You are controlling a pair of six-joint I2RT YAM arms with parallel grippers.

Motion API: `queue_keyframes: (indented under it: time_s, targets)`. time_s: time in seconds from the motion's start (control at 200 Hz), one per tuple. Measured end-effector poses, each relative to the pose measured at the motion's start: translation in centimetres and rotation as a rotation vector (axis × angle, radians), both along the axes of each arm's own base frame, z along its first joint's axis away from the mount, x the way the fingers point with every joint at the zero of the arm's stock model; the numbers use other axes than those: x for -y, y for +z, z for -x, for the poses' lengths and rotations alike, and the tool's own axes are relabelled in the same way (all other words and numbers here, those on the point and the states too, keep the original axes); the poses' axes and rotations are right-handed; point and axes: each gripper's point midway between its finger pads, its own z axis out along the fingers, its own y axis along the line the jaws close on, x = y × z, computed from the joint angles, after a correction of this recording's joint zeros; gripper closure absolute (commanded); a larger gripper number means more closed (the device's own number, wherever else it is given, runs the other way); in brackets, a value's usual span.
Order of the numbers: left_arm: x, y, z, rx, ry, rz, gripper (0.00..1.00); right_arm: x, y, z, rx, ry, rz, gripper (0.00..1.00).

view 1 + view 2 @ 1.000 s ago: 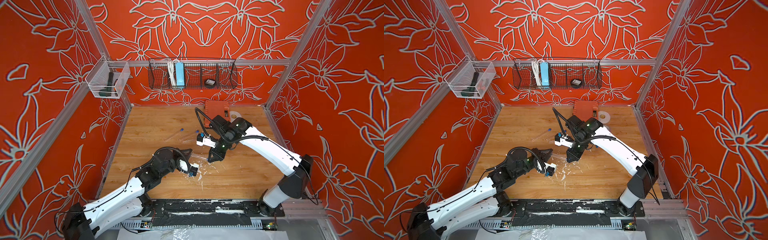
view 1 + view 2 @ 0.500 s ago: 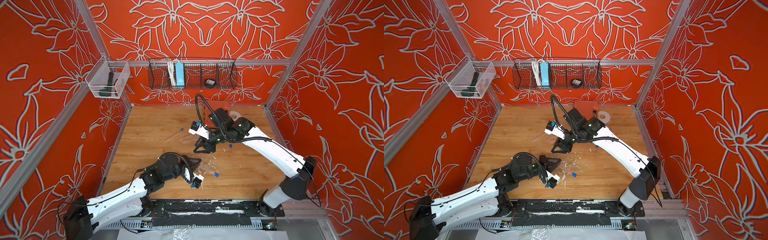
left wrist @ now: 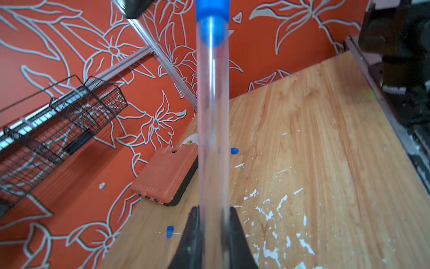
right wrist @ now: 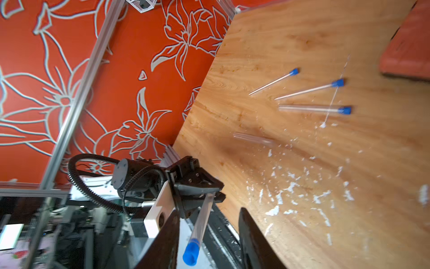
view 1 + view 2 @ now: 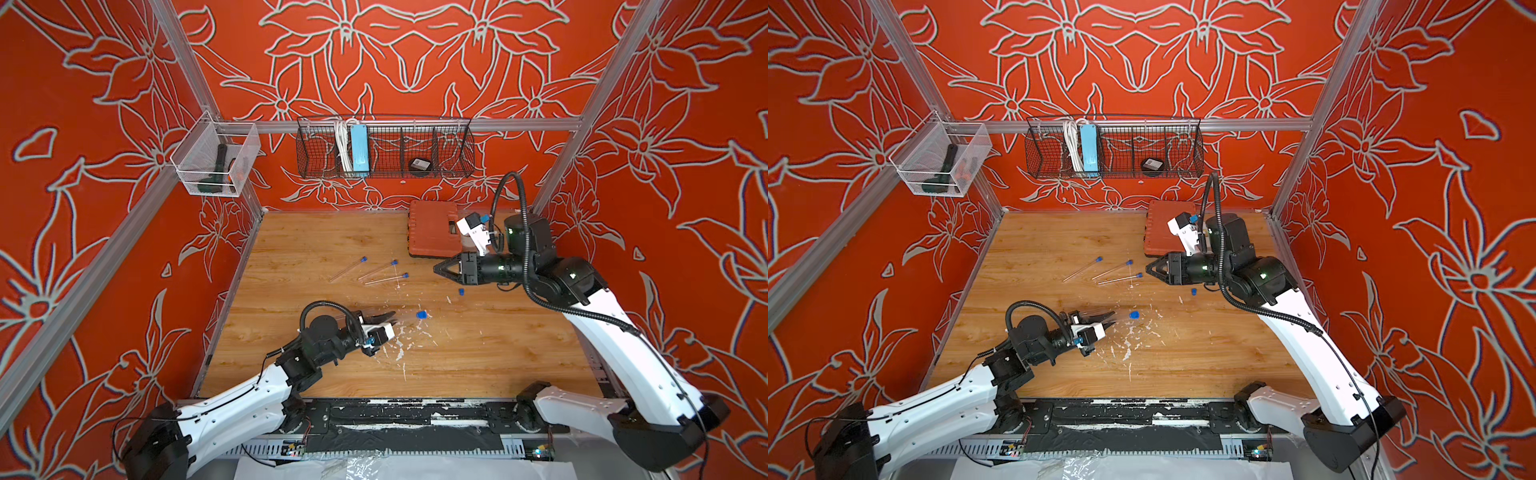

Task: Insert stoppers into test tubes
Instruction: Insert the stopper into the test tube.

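Wood-grain table [image 5: 498, 353], matt and flecked white; clear, glossy test tubes [image 4: 311, 108]; matt blue stoppers [image 4: 344, 110]; black metal wire basket [image 5: 449, 145].

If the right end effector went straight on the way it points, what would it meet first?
Probably the side wall: the right end effector seems raised enough to pass above the three stoppered test tubes lying ahead, though its height is unclear.

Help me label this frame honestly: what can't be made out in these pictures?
- Held test tube: its stopper is cut off by the left wrist view's edge; its lower end is hidden between the fingers of the left gripper.
- Bare test tube: motion-blurred in the right wrist view, so which end is open is unclear.
- Loose stopper: too small in both top views to tell how it lies.
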Motion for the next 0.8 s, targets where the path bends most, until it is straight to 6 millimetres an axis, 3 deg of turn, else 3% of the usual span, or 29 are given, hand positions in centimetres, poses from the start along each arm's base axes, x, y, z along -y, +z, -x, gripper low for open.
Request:
queue_keyframes:
  time_s: [0.095,0.26,0.47,0.801]
  targets:
    - [-0.1,0.6,0.0,-0.069,0.007,0.094,1.00,-0.7,-0.8,0.7,-0.146,0.006,-0.059,0.57]
    - [-0.1,2.1,-0.1,-0.121,0.008,0.204,1.00,-1.5,-0.2,2.0,-0.247,0.069,-0.114,0.57]
    - [0.2,2.6,0.0,-0.170,-0.014,0.260,1.00,-2.5,0.3,3.9,-0.302,0.161,-0.142,0.60]
    - [0.3,3.0,0.2,-0.181,-0.031,0.283,1.00,-4.4,1.0,4.6,-0.309,0.224,-0.176,0.66]
